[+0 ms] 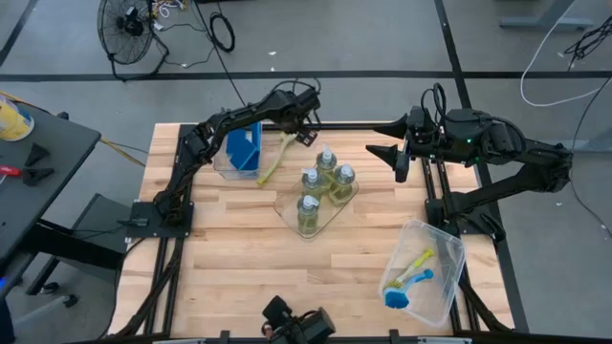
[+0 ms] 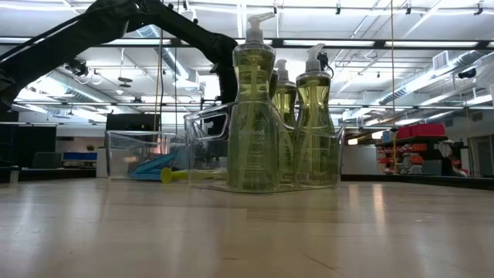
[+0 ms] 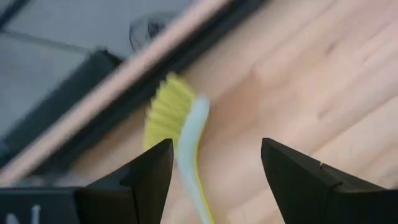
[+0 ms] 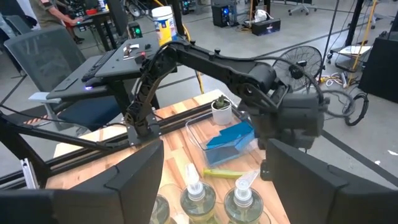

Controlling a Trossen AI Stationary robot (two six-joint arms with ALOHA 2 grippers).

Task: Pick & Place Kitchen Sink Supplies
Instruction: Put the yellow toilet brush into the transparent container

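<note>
The left claw (image 3: 214, 180) hung spread over a yellow-green dish brush (image 3: 177, 134) lying on the desk (image 1: 229, 248) beside the sponge bin (image 1: 232, 162). A descent off the thin handle could have skidded it. Farther off, the right claw (image 1: 397, 153) waited spread near the soap bottles (image 1: 320, 186).

From the left wrist camera I see the yellow-green brush (image 3: 180, 140) blurred, its handle cut off at the picture's edge. In the low view, the front bottle (image 2: 253, 116) hides one of the bottles behind it, and the blue sponges (image 2: 158, 164) are too hazy through the bin (image 2: 123, 154) to count.
</note>
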